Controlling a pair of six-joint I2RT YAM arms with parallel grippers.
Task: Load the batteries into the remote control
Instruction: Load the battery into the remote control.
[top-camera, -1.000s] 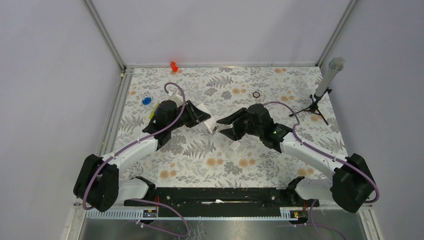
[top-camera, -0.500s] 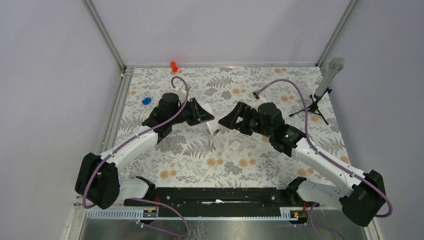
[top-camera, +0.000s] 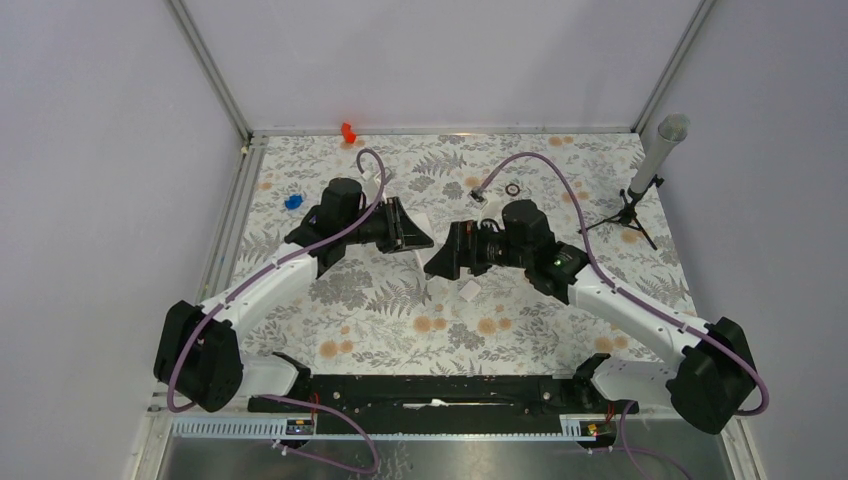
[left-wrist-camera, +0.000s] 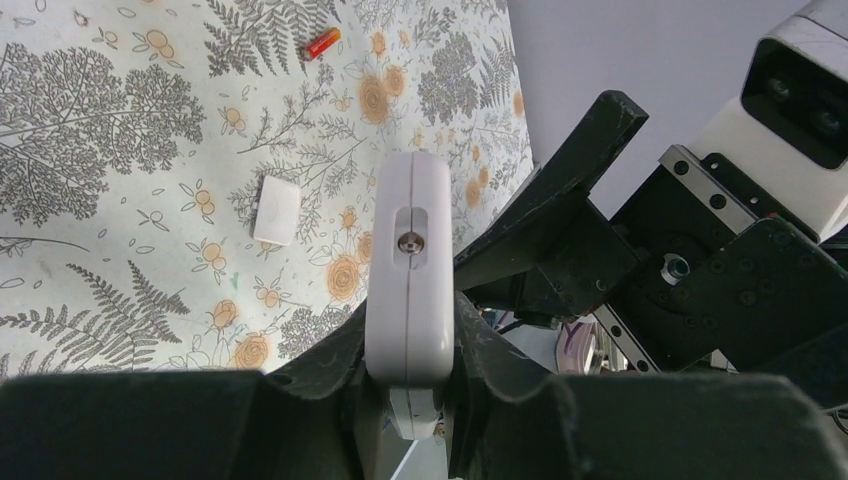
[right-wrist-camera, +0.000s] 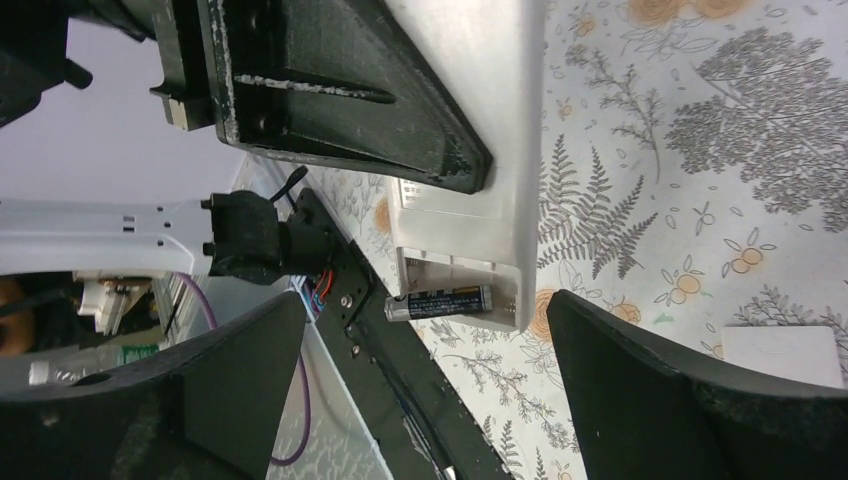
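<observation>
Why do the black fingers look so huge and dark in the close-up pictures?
Left wrist view: the left fingers sit right by the camera, so they loom large and shadowy, while the remote control they pinch is bright and sharp. Right wrist view: the right fingers fill both lower corners, dark; the battery looks crisp. Top view: even light, everything small.

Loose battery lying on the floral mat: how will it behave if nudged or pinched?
Likely rolls: the battery is a small cylinder lying on its side on the flat mat, so a sideways nudge should send it off. Probably slips in a pinch, given its smooth round casing. Looks rigid, so unlikely to deform.
</observation>
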